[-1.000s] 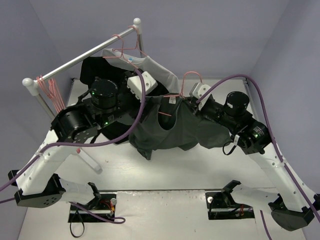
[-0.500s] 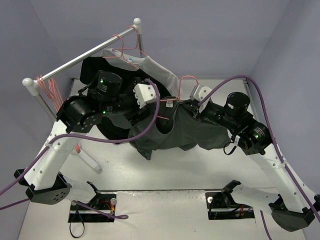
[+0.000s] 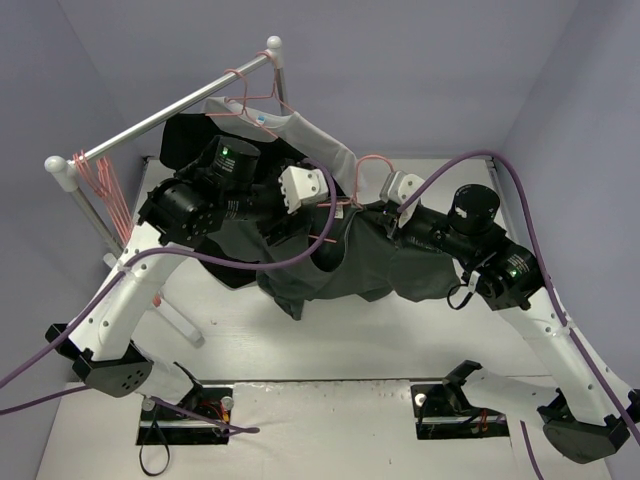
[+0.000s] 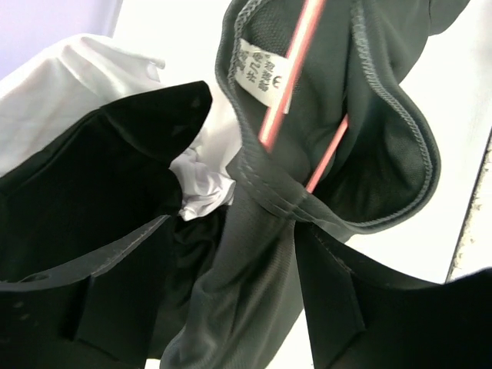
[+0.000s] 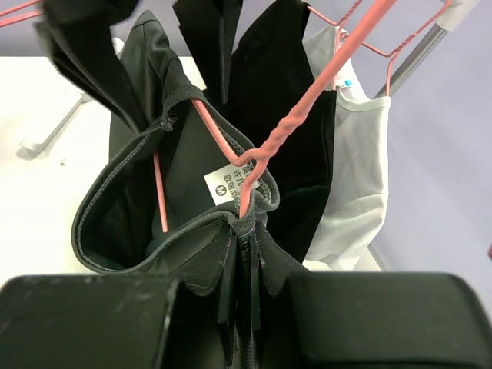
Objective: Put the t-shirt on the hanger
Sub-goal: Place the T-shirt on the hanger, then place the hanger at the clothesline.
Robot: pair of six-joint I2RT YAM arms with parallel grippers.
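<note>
The right gripper point(image 5: 244, 231) is pressed together on the collar of the t-shirt point(image 5: 188, 246), pinching the cloth right under the twisted neck of the hanger point(image 5: 286, 132). The shirt hangs off the table between the two arms, in front of the rail point(image 3: 160, 115). From the right gripper the hanger's stem rises and its hook curves to the right, away from the rail. One wire shoulder drops down and left inside the neck opening, past the white label point(image 5: 225, 184), so the wire is in through the collar. The left gripper point(image 4: 234, 277) sits at the other side of the same collar, its jaws spread, with a fold of the shirt lying between them but not clearly clamped. The next move likely falls to that arm: drawing the collar along the wire toward its own side. The rail carries a black shirt point(image 3: 185, 135) and a pale shirt point(image 3: 310, 135), and spare hangers point(image 3: 100, 180) bunch at its end.
</note>
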